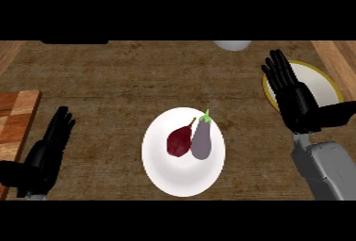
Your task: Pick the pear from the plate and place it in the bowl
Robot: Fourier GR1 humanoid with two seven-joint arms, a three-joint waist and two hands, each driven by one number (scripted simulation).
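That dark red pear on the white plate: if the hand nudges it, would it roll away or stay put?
The pear looks rounded and lies on its side, so a nudge would probably rock or roll it. The eggplant lies close against one side and may block rolling that way. The plate looks smooth and shallow, so the pear could slide.

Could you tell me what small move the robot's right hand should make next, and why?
Probably swing the open right hand left and down toward the dark red pear on the white round plate: the hand hovers over the yellow-rimmed bowl holding nothing.
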